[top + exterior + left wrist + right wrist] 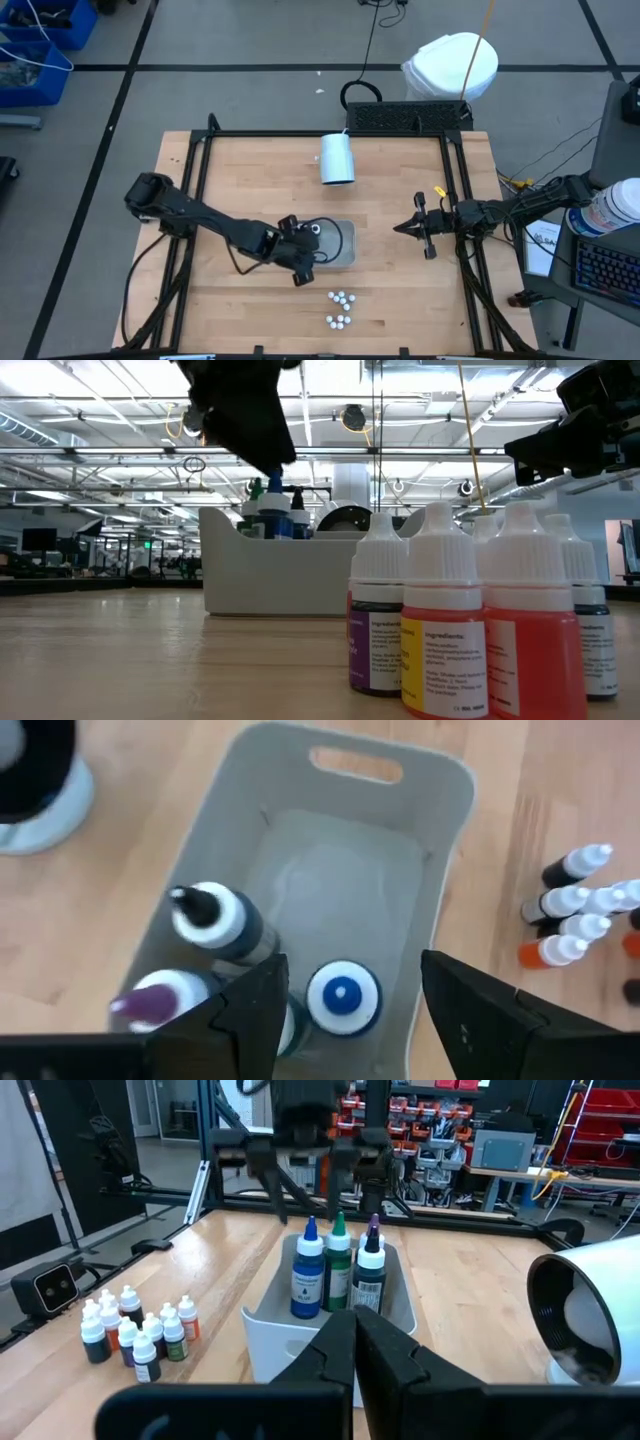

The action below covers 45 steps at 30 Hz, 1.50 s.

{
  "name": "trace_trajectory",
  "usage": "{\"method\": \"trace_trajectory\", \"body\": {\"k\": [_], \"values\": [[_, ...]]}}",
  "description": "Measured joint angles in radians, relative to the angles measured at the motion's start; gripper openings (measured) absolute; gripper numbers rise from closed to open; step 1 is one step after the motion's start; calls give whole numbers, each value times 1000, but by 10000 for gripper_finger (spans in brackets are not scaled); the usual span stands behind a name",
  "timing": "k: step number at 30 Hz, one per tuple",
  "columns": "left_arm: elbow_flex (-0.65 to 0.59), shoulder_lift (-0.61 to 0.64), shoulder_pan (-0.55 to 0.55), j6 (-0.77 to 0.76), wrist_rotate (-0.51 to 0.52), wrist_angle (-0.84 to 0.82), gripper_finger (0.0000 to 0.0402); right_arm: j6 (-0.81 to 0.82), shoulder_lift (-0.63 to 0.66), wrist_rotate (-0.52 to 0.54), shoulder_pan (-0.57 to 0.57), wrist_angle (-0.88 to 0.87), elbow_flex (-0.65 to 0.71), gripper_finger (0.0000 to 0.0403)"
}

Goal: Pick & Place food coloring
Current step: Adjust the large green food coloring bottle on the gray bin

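High view: wooden desk (250,170) in a black frame; one grey bin (341,243) mid-desk toward the front edge, one white cup (337,158) lying on its side toward the back edge, and a cluster of about nine small white-capped food coloring bottles (339,309) near the front edge. The left gripper (303,251) sits at the bin's left end; the right gripper (403,228) waits near the right edge. Low view: four labelled small bottles up close, purple, yellow, red and one dark; ceiling trusses and lights behind. Left wrist view: fingers spread, released, above four larger bottles (342,996) standing in the bin. Right wrist view: fingers clenched, empty; blue, green, black and purple bottles upright in the bin; shelving and a workbench beyond the desk.
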<state>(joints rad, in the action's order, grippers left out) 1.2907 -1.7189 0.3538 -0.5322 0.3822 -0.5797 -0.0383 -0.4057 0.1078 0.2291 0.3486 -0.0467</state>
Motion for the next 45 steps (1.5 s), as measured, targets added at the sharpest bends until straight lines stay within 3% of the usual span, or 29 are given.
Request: {"method": "trace_trajectory", "body": {"k": [8, 13, 19, 23, 26, 34, 41, 45], "values": [[2, 127, 22, 74, 25, -4, 214, 0, -1, 0, 0, 6, 0, 0], [3, 237, 99, 108, 56, -31, 186, 0, -1, 0, 0, 5, 0, 0], [-53, 325, 249, 109, 385, -130, 114, 0, -3, -1, 0, 2, 0, 0], [-237, 356, 291, 52, 379, 0, 52, 0, -6, -1, 0, -1, 0, 0], [-394, 359, 303, 56, 372, 207, 10, 0, -9, -1, 0, -1, 0, 0], [-660, 360, 284, 94, 454, 637, 6, 0, -10, -1, 0, 0, 0, 0], [-774, 360, 266, 63, 648, 763, 14, 0, -10, -1, 0, 3, 0, 0], [-826, 352, 246, 61, 640, 823, 4, 0, -11, -1, 0, 16, 0, 0]]}}
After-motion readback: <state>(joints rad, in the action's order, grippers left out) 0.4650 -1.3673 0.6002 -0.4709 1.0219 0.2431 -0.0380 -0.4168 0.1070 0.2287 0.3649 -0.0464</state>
